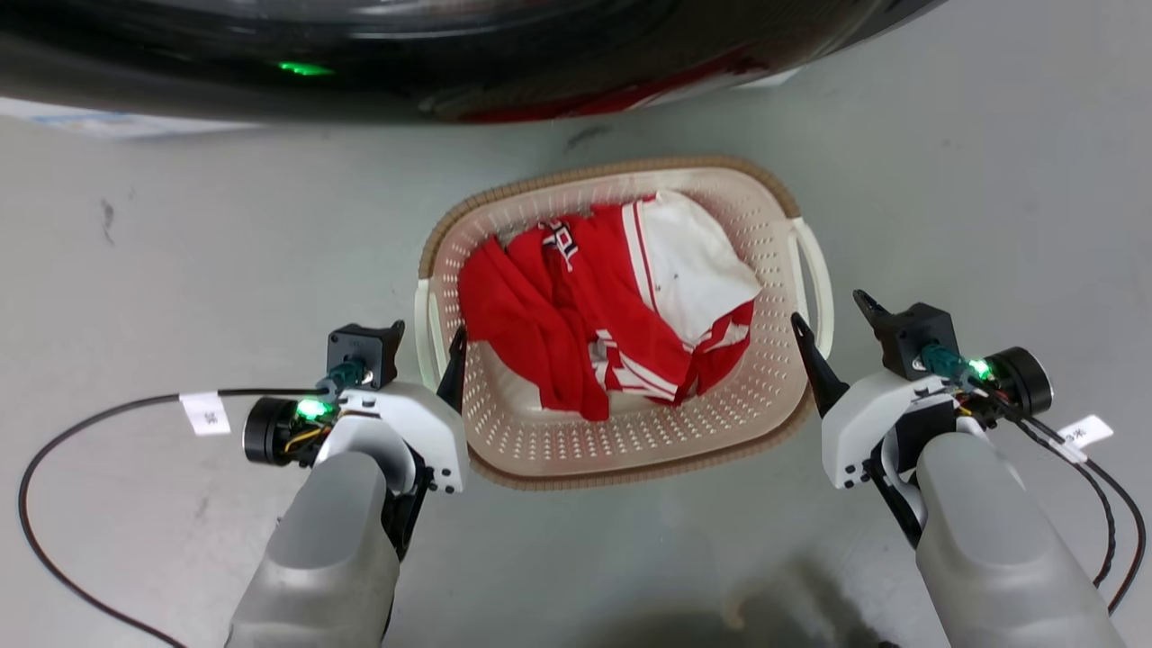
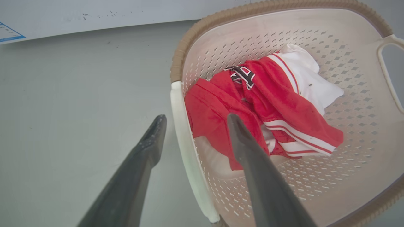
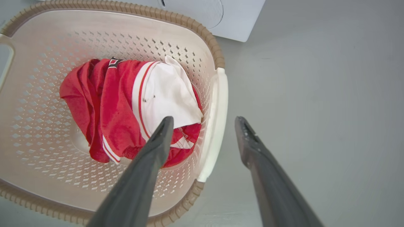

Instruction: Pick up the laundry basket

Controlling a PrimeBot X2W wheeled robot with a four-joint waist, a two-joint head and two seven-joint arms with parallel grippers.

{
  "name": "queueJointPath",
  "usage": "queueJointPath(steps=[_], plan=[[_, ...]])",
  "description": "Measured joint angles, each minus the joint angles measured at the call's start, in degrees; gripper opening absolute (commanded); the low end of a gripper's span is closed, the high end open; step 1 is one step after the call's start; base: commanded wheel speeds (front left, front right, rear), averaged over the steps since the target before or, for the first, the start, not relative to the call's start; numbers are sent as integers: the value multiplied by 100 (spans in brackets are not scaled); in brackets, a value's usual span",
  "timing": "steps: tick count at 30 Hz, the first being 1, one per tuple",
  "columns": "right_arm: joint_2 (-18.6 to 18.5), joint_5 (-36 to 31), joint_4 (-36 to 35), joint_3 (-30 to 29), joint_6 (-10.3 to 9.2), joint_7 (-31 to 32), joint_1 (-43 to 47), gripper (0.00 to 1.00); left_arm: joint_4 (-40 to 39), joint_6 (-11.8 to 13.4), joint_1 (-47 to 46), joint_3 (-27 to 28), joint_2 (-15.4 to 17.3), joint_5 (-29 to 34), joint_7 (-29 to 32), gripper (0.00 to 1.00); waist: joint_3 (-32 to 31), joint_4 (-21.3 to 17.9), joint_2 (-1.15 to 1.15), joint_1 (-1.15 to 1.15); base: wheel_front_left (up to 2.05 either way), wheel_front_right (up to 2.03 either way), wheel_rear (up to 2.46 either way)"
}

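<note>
While the grey floor (image 1: 180,270) by a white appliance (image 3: 233,19) carries the laundry basket (image 1: 576,450) (red-white clothes (image 1: 612,306) inside), I see L gripper (image 2: 196,117) & R gripper (image 3: 204,119) fingers spread, each astride a side handle.

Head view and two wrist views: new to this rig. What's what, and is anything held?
This is a two-armed wheeled robot. The head view looks down from its head, and each wrist view looks along that arm's two dark fingers. On the grey floor sits a cream laundry basket with a red and white garment inside. The left end effector is open, with its fingers on either side of the left handle. The right end effector is open around the right handle in the same way. Nothing is held.
</note>
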Motion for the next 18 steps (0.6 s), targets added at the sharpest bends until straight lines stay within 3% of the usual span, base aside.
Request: queueJointPath(steps=[18], plan=[[20,15,858,-19,0,0,-605,100,176,-23,-386,-210,-2,27,1,100,709,100,0,0,0,0,0]])
